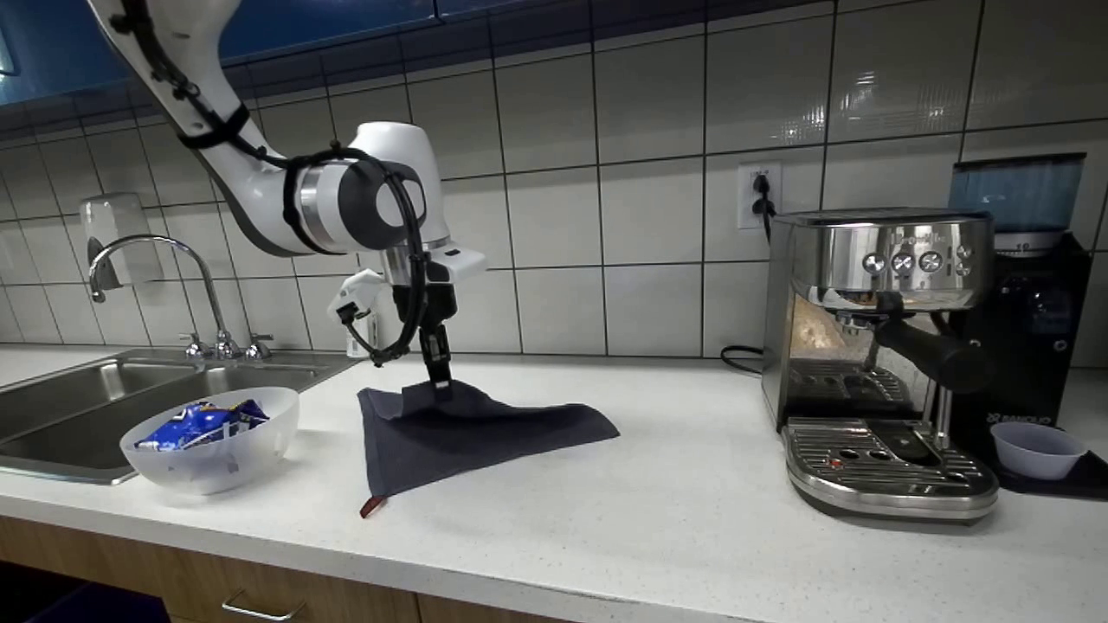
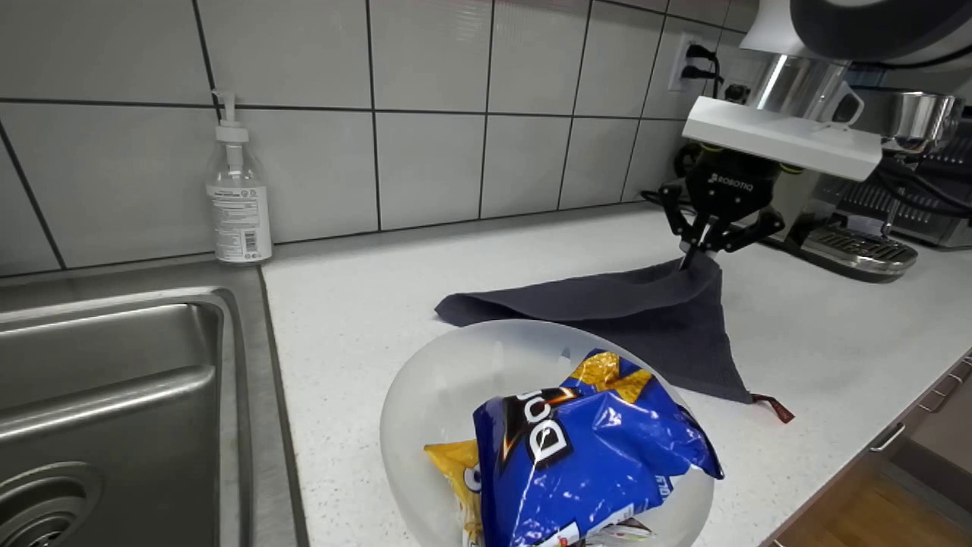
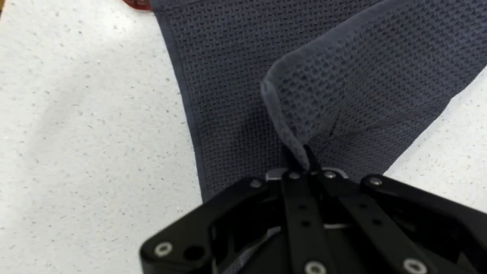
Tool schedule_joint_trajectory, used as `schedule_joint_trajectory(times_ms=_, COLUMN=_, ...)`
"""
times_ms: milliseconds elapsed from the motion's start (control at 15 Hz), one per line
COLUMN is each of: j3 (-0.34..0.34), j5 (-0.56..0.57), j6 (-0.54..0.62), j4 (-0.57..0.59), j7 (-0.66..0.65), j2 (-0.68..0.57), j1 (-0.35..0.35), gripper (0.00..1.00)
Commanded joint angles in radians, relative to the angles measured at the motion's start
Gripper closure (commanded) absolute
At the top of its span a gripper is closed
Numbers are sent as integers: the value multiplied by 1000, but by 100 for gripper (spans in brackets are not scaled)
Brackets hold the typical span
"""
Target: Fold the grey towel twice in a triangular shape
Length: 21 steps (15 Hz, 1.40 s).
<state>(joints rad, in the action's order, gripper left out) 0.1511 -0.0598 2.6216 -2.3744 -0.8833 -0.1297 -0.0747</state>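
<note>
White and speckled, the worktop (image 1: 675, 528) fills the lower part of an exterior view. On it, slightly left of the middle in the lower half, lies the grey towel (image 1: 433, 454), partly turned over itself. Judging by its thin, rough weave, it should be light, limp and hardly slippery; the hem seems the best place to hold. The tool (image 1: 441, 388) is closed, pinching this hem. Smallest, a red tag (image 1: 372, 506) lies at the towel's lower-left corner.
</note>
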Motion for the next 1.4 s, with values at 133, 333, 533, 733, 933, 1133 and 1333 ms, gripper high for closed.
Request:
schedule_joint_trajectory(times_ms=133, j3=-33, j5=6, j6=21, j4=-88, j7=19, j2=78, j1=31, gripper=99)
schedule_joint_trajectory(times_ms=333, j3=-35, j5=12, j6=22, j4=-109, j7=15, j2=90, j1=35, gripper=99)
schedule_joint_trajectory(times_ms=533, j3=-36, j5=14, j6=21, j4=-124, j7=14, j2=98, j1=41, gripper=99)
schedule_joint_trajectory(times_ms=733, j3=-35, j5=19, j6=22, j4=-133, j7=11, j2=99, j1=45, gripper=99)
schedule_joint_trajectory(times_ms=933, j3=-35, j5=23, j6=19, j4=-134, j7=9, j2=93, j1=49, gripper=99)
schedule_joint_trajectory(times_ms=1133, j3=-36, j5=23, j6=18, j4=-135, j7=9, j2=89, j1=51, gripper=99)
schedule_joint_trajectory(times_ms=1333, j3=-36, j5=23, j6=15, j4=-132, j7=10, j2=85, j1=51, gripper=99)
